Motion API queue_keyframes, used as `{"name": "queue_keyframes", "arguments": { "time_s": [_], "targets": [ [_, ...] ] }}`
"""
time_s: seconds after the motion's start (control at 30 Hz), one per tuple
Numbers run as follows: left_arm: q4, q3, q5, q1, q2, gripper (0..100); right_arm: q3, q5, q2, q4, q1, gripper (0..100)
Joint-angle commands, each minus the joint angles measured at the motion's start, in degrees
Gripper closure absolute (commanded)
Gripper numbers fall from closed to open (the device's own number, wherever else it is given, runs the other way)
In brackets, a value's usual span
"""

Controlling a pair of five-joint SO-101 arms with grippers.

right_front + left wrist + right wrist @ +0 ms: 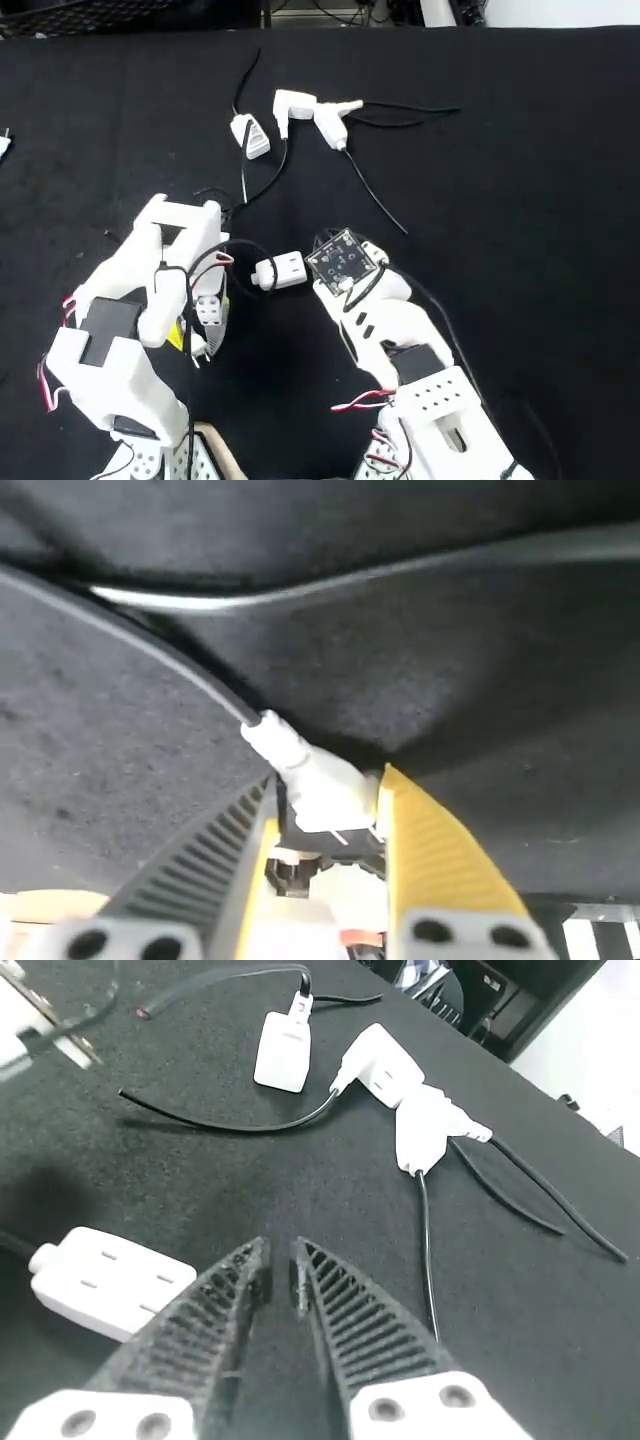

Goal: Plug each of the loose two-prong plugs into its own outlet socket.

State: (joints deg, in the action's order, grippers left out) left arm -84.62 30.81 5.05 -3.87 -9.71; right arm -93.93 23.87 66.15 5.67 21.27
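The left gripper (330,780) is open around a white two-prong plug (318,792), whose black cord runs off over the table (520,250). The prongs seem to point back toward the palm, though that is hard to tell. To its right lies the loose outlet socket (285,270), with slots on its upper face. The right gripper (280,1250) hovers just beside the socket, fingers nearly together and empty. My advice is that it should widen and pin the socket's body, leaving the slotted face free. The plug can then be squared to the slots and pushed in straight.
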Motion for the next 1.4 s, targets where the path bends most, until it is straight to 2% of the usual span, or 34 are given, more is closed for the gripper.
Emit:
{"name": "queue_keyframes", "arguments": {
  "time_s": [0.0,0.1,0.33,0.57,0.63,0.73,0.9,1.13,1.23,1.37],
  "targets": [
    [-0.62,-1.01,-0.53,4.26,0.70,84,0.48,0.44,0.92,-0.18,0.62,95.9],
    [-0.26,-1.10,-2.64,6.46,0.70,84,0.48,0.44,0.92,-0.18,0.62,95.9],
    [-0.26,-6.46,-3.87,11.65,0.70,67,0.48,0.44,0.92,-0.18,0.62,95.9],
    [-0.97,-7.34,-4.13,15.96,0.70,67,0.48,0.44,0.92,-0.18,0.62,95.9],
    [-3.69,-7.52,-3.60,15.96,0.62,67,0.48,0.44,0.92,-0.18,0.62,95.9],
    [-5.71,-6.99,1.32,15.96,0.18,67,0.48,0.44,0.92,-0.18,0.62,95.9],
    [-5.54,-6.11,14.33,15.08,0.70,67,0.48,0.44,0.92,-0.18,0.62,95.9],
    [-9.14,-5.41,22.33,5.85,0.09,67,0.48,0.44,0.92,-0.18,0.62,95.9],
    [-5.10,-4.44,31.12,4.35,0.09,67,0.48,0.44,0.92,-0.18,0.62,95.9],
    [3.52,-3.30,42.37,6.37,0.09,67,0.48,0.44,0.92,-0.18,0.62,95.9]
  ]
}}
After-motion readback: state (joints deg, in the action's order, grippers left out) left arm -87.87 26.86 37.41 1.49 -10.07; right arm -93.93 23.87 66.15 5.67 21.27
